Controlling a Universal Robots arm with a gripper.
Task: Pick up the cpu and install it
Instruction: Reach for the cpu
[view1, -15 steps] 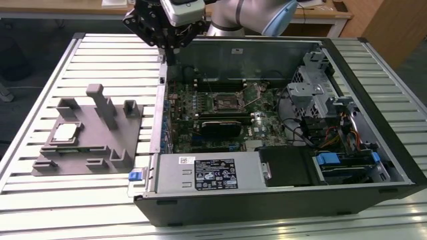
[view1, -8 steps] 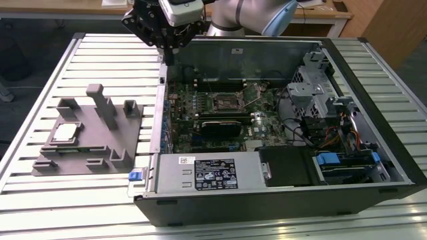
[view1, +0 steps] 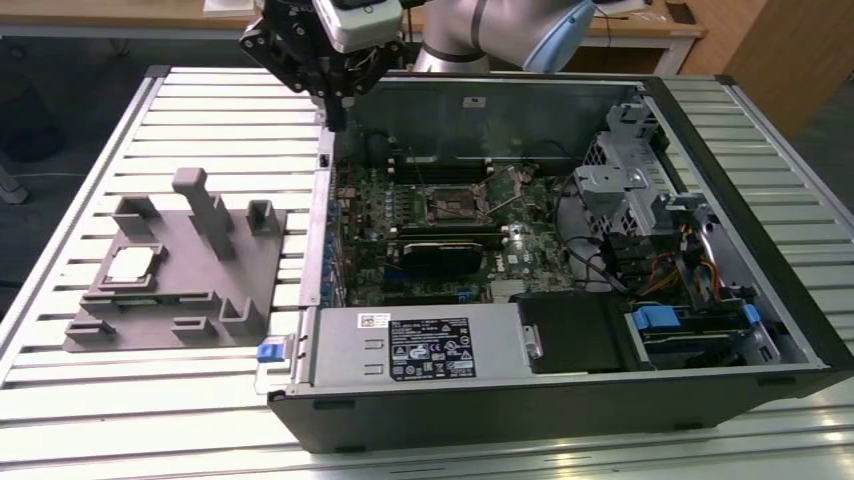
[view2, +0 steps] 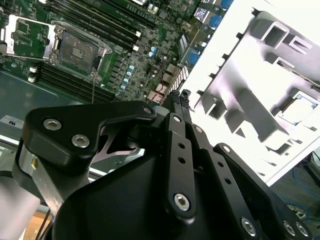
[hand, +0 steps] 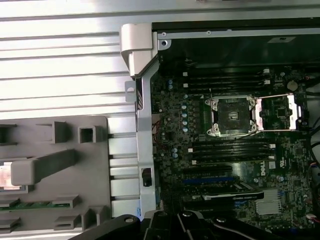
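Gripper (view1: 334, 112) poised high over the slatted table (view1: 200, 110), above the far corner of the open computer case (view1: 561, 405) on the exterior view's left. Fingertips (view2: 174, 95) closed against each other in the second wrist view, nothing clamped between them.

Cpu (view1: 134, 265) lying flat in a recess of the grey fixture (view1: 200, 300), beside the case on the exterior view's left and well apart from the gripper. Same cpu (view2: 300, 107) pale and square in the second wrist view, seated among the fixture's raised blocks.

Socket (hand: 232, 116) on the motherboard (hand: 170, 150) bare, its retention frame (hand: 277, 112) swung open to one side, memory slots (hand: 232, 150) in rows on either flank.

Step in hand, as judged: approach to the pick-up, with neither grasp nor installation begun.

Requirements of the pick-up, as judged:
- fingers parted wider than the chip;
- wrist brought squarely over the recess;
- descent kept vertical, clear of the neighbouring posts (view1: 200, 195);
- contact taken on two opposite edges only.

Thin flat body and low seating likely to leave little edge to grip; tilted lift likely to catch on the recess wall. Orientation of the chip relative to the socket not legible from these views.
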